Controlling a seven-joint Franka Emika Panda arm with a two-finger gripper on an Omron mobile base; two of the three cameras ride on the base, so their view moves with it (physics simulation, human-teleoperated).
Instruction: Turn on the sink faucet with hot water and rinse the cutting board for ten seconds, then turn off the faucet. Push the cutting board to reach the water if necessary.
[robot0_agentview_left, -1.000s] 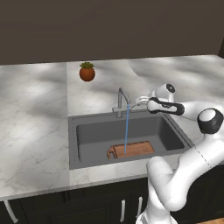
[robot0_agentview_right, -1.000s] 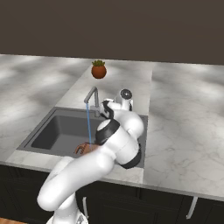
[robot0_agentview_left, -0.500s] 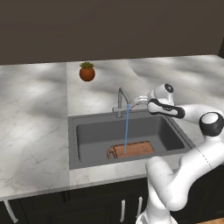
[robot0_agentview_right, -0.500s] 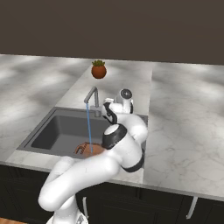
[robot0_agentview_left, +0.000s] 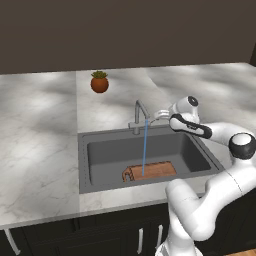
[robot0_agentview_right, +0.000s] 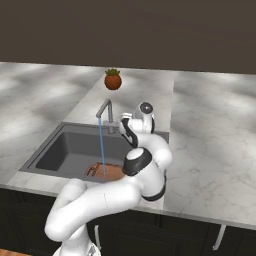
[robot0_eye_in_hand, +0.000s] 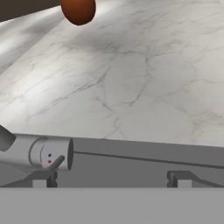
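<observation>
The grey sink faucet (robot0_agentview_left: 139, 116) stands at the back rim of the dark sink (robot0_agentview_left: 82, 165). A thin blue stream of water (robot0_agentview_left: 145, 150) falls from its spout onto the reddish-brown cutting board (robot0_agentview_left: 150, 171), which lies flat on the basin floor near the front wall. My gripper (robot0_agentview_left: 158, 116) hovers just right of the faucet, open and holding nothing. In the hand view the faucet's body with its small lever (robot0_eye_in_hand: 48, 154) lies at the lower left, just above my left fingertip (robot0_eye_in_hand: 43, 177). From the right base view the faucet (robot0_agentview_right: 104, 112), water (robot0_agentview_right: 102, 147) and board (robot0_agentview_right: 107, 172) sit left of my gripper (robot0_agentview_right: 123, 123).
A small brown plant pot (robot0_agentview_left: 99, 82) stands on the white marble counter (robot0_agentview_left: 40, 130) behind the sink, also seen as the pot (robot0_eye_in_hand: 78, 8) in the hand view. Counter stretches on both sides of the basin. Dark cabinets run below the front edge.
My gripper has crept a little right, away from the faucet, still open. The water keeps running onto the board, which has not moved.
</observation>
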